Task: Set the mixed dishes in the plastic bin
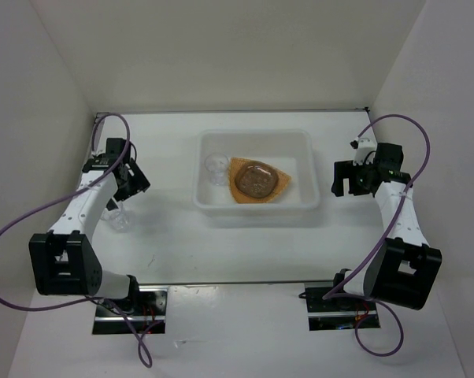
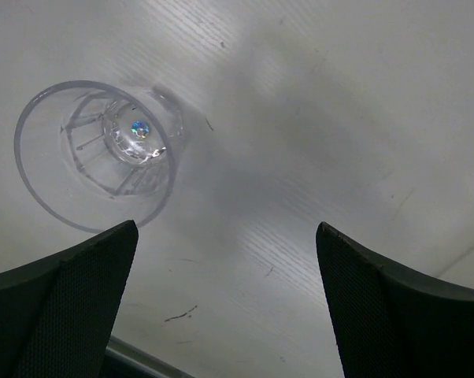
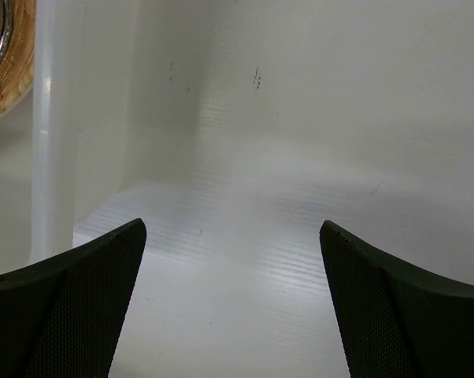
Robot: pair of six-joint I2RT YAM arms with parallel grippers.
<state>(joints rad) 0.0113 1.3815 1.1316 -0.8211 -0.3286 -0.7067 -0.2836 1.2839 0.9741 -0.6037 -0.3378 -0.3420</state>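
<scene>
One translucent bin (image 1: 257,209) sits mid-desk (image 1: 221,252). It holds one tan woven rounded-triangle plate (image 1: 235,189), one round greyish dish (image 1: 259,178) seemingly lying on it, and one clear cup (image 1: 216,167) at the plate's 9 o'clock. A second cup (image 2: 95,153) stands at the bin's 8 o'clock. The left claw (image 2: 227,227) gapes wide beside it, empty. The right claw (image 3: 233,224) is equally wide and empty at the bin's 3 o'clock.

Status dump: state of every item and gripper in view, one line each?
plastic bin: upright, holding three dishes
tan plate: lying in bin, face up
grey dish: resting on tan plate
binned cup: in bin, beside plate
loose cup: upright, outside bin, not gripped
left gripper: open, empty, near loose cup
right gripper: open, empty, beside bin
</scene>
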